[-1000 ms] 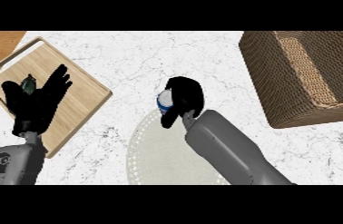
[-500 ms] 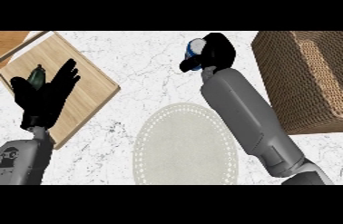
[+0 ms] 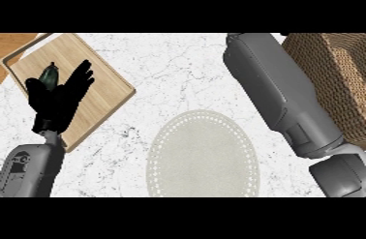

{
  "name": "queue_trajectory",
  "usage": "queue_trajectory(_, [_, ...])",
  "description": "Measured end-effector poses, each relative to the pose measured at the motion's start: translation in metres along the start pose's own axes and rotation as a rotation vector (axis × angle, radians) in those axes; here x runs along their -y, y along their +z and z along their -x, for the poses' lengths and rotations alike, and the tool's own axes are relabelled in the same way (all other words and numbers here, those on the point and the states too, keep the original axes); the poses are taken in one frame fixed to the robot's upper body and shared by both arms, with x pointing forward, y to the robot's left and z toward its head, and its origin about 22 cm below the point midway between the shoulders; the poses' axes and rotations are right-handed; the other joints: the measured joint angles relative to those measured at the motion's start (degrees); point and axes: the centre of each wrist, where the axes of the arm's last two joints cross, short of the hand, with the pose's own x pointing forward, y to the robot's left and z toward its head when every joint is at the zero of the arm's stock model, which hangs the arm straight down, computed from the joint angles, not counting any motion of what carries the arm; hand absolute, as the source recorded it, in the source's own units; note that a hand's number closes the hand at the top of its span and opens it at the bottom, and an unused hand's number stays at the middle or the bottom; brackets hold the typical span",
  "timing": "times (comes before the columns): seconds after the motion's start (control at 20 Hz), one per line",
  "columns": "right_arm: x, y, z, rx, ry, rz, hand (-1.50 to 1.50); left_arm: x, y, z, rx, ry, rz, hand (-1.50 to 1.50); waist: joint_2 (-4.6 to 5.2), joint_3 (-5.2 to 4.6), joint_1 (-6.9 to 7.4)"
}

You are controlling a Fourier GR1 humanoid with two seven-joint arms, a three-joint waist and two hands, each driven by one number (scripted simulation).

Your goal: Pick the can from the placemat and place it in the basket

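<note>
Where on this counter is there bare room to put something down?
Bare marble counter lies between the cutting board and the right forearm, beyond the round placemat, which is bare too. Crowded: the right side, where the forearm runs beside the basket, and the board, under the left hand and a dark green item.

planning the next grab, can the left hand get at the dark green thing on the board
Probably yes: the open left hand sits right beside the dark green thing on the board, nothing between them.
</note>
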Motion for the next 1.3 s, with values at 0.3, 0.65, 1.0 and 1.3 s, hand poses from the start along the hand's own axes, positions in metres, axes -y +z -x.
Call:
queue_trajectory(0.3, [0.02,-0.026,-0.025,-0.015,0.047,0.151,1.5,0.0,-0.005,-0.006,0.0,-0.011,0.005,0.0,-0.26,-0.05,0.07])
queue_trajectory(0.65, [0.053,-0.057,-0.045,-0.052,0.097,0.302,1.5,0.007,-0.007,-0.005,-0.003,-0.003,0.01,0.0,-0.13,-0.03,0.07])
queue_trajectory(1.0, [0.081,-0.088,-0.045,-0.098,0.152,0.433,1.5,0.005,-0.009,-0.008,0.007,-0.006,0.003,0.0,0.03,0.03,-0.12])
queue_trajectory(1.3, [0.098,-0.112,-0.032,-0.169,0.249,0.515,1.5,0.004,-0.009,-0.005,-0.003,-0.003,-0.005,0.0,-0.18,0.04,-0.79])
